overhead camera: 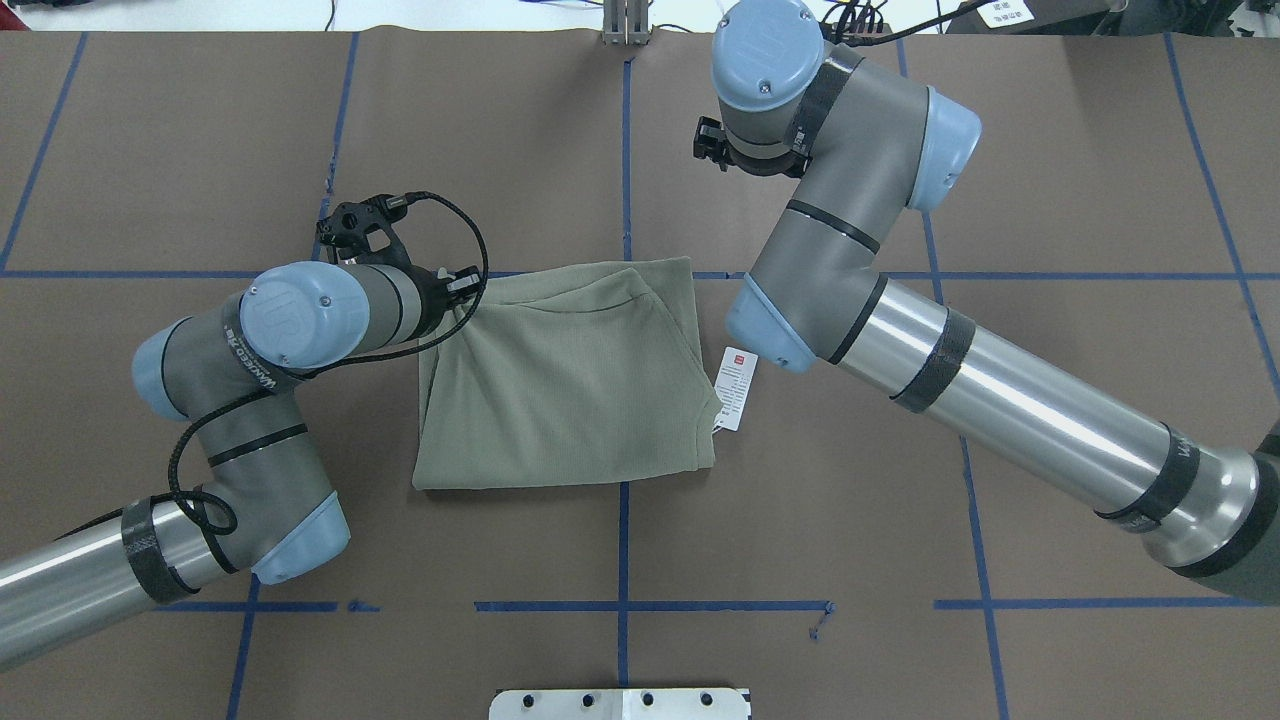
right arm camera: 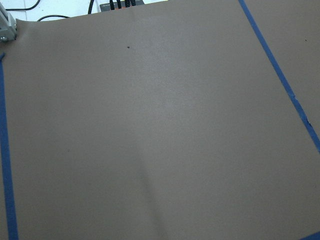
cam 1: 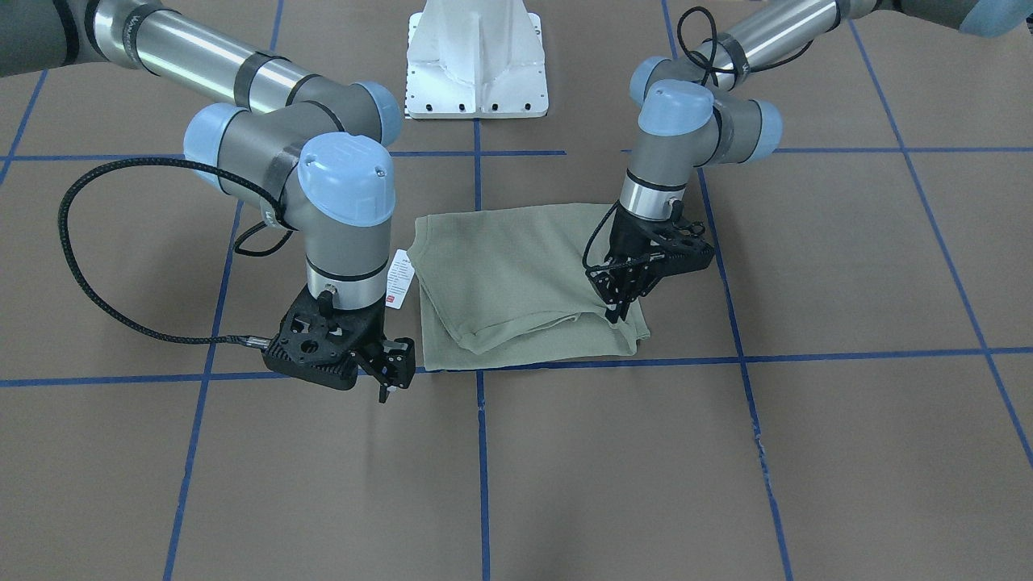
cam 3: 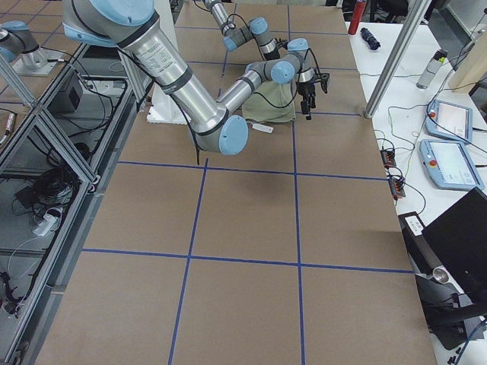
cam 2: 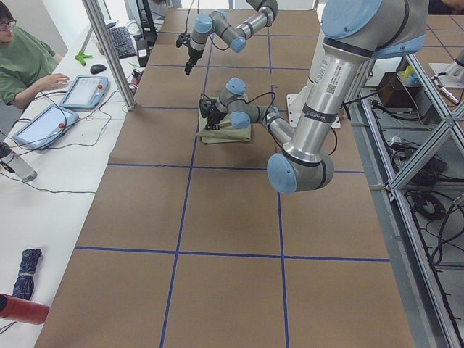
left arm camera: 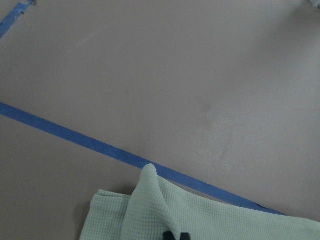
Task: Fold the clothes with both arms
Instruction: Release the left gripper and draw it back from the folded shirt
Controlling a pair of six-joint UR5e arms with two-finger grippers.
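Brown table (overhead camera: 800, 520) bears 1 folded green shirt (overhead camera: 560, 390), left hand (cam 1: 617, 313) pinching it.

A robotics lab: left arm (overhead camera: 280, 320) and right arm (overhead camera: 1000, 390) over a tape-gridded tabletop (cam 2: 225, 217), aluminium framing (cam 2: 111, 54), teach pendants (cam 2: 42, 125) on a white bench (cam 2: 51, 188), an operator (cam 2: 25, 61) seated there.

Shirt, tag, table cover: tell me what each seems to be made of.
Shirt: soft knit cloth, matte sage green. The left wrist view shows a fine waffle grid, and it folds limply.
Tag: likely white card or paper, since it is flat, stiff-looking and printed, with a red mark.
Table cover: probably brown paper or thin card, matte and faintly creased.
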